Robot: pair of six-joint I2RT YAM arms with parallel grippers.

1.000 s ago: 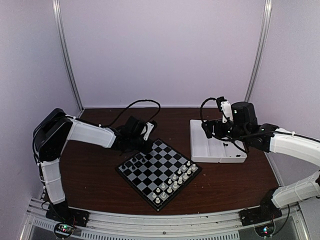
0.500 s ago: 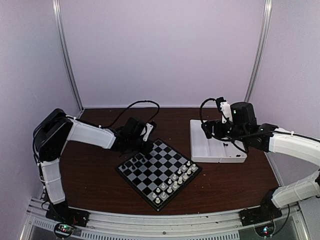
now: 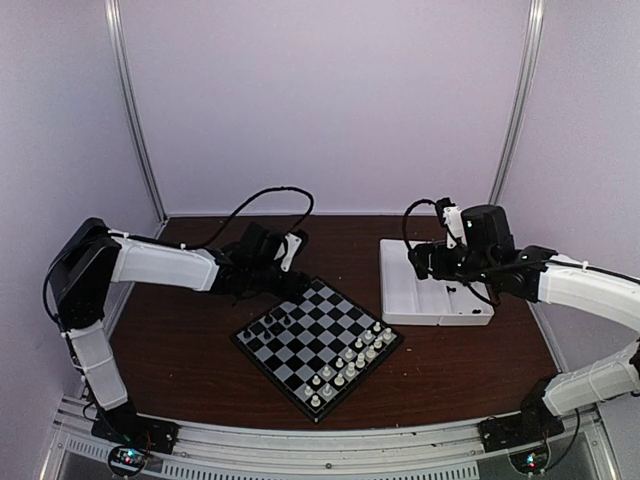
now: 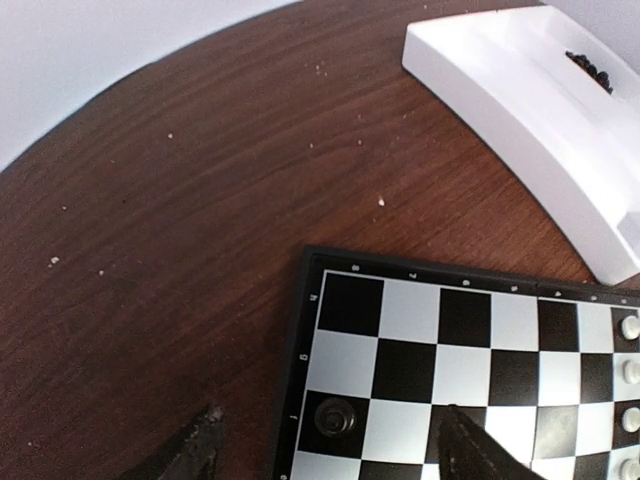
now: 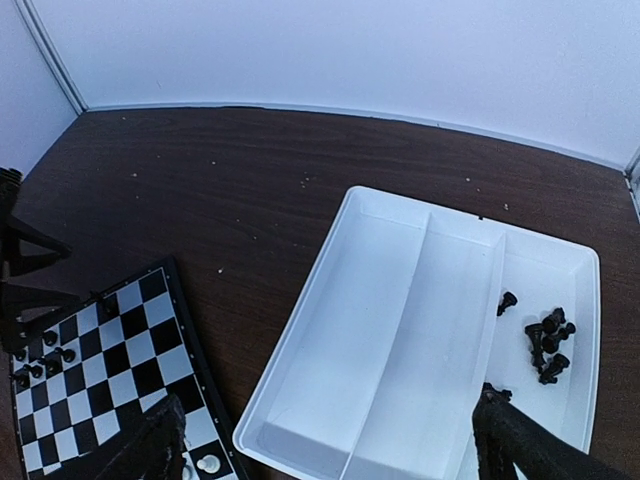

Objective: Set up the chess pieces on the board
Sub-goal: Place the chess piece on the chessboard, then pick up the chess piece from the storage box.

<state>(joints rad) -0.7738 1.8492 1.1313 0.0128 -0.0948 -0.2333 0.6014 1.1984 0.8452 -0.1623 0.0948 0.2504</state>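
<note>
The board [image 3: 300,352] lies at the table's middle, white chessmen [image 3: 355,360] along its near-right side and a few black chess pieces [image 3: 276,324] at its left corner. My left gripper [image 4: 330,432] hangs open over the board's [image 4: 440,320] edge. One black piece [image 4: 340,418] stands free on a black edge square between the spread fingers. My right gripper [image 5: 330,440] is open above the white tray [image 5: 400,330], holding nothing. Several black pieces [image 5: 545,345] lie in the tray's right compartment.
The tray [image 3: 435,295] sits right of the board, near the back. Its two left compartments hold nothing. A black cable [image 3: 270,200] loops behind the left arm. Bare brown table [image 3: 180,340] surrounds the board.
My left gripper has opened and let go of the black piece on the edge square, and the arm has drawn back a little to the left. The right arm has hardly moved.
</note>
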